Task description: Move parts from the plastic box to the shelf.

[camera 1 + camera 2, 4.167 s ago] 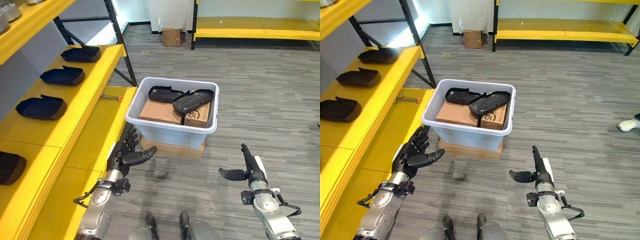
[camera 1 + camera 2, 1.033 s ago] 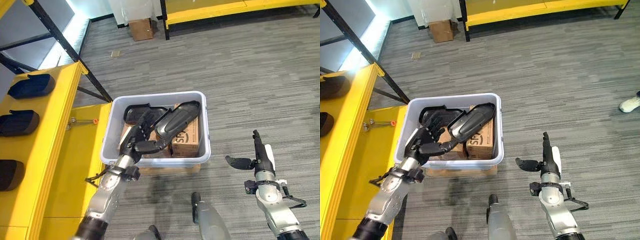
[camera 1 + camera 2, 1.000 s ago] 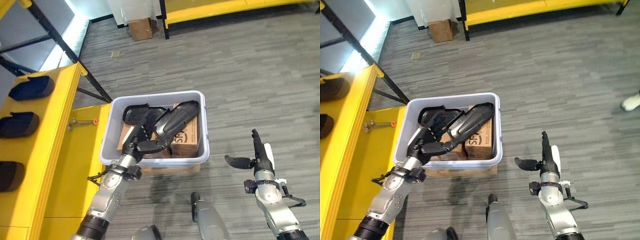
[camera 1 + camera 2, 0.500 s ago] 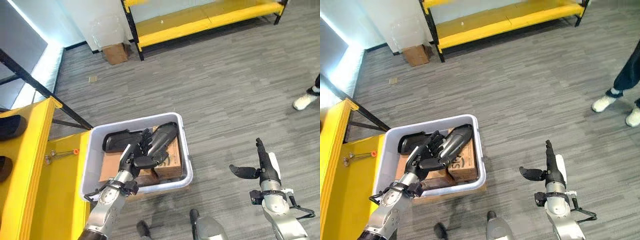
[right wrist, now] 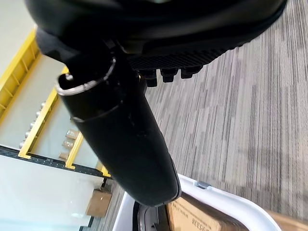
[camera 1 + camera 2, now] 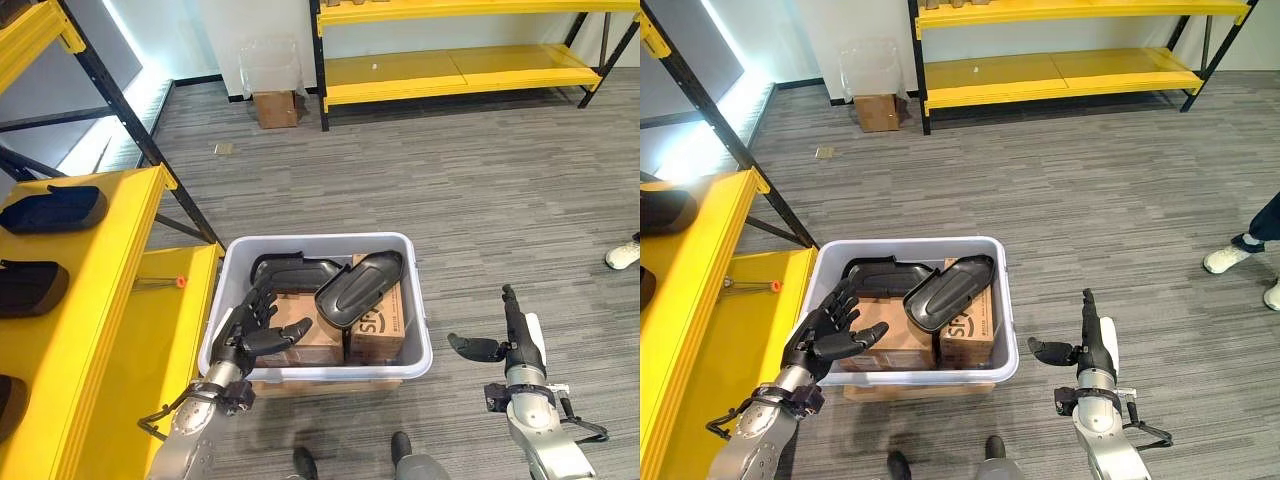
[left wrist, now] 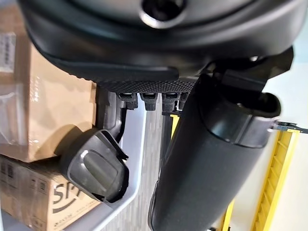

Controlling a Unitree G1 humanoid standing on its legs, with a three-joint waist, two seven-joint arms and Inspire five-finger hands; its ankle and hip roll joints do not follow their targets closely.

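A pale grey plastic box (image 6: 312,239) stands on a low carton just ahead. It holds two cardboard cartons (image 6: 300,336) with two black moulded parts on top, one (image 6: 360,288) leaning across the right carton and one (image 6: 296,269) toward the back left. My left hand (image 6: 250,333) is open with spread fingers over the box's front left corner and holds nothing. The left wrist view shows the nearer black part (image 7: 96,167) past its thumb. To the right of the box, my right hand (image 6: 514,338) hangs open over the carpet. Similar dark parts (image 6: 52,208) lie on the yellow shelf (image 6: 100,290) at left.
A small orange-tipped tool (image 6: 160,285) lies on the lower yellow shelf board beside the box. A second yellow rack (image 6: 460,65) and a small carton (image 6: 275,108) stand at the far wall. A person's shoe (image 6: 624,254) shows at the right edge, on grey carpet.
The camera has swung, so the whole scene has shifted. My left hand has drawn back from over the black part to the box's front left corner, still open. The right hand stays open.
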